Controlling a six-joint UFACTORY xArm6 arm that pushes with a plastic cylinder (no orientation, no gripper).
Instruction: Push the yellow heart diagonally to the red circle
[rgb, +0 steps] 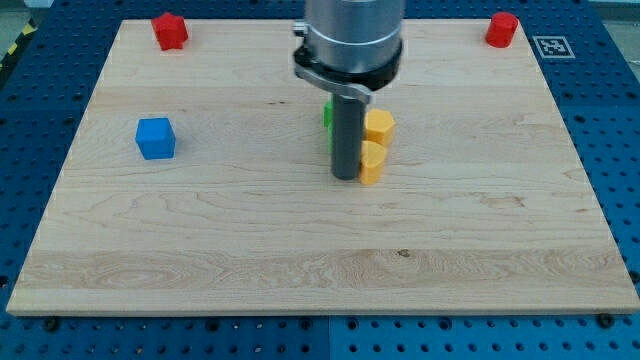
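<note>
The rod has no claw to judge, and my tip (345, 177) is set touching the yellow heart's (371, 162) left side, so it can be driven up-right toward the red circle (502, 29).

You're looking down on a pale wooden board (300, 250) with clear grain and a small dark knot near its lower middle. It lies on a blue perforated base (610, 110), whose rows of small holes show along the view's left, right and bottom edges. At the view's top right, just off the board's corner, sits a black-and-white square marker (551, 46). At the top left you can catch a strip of yellow-and-black hazard tape (14, 45). The light is even, with soft shadows
</note>
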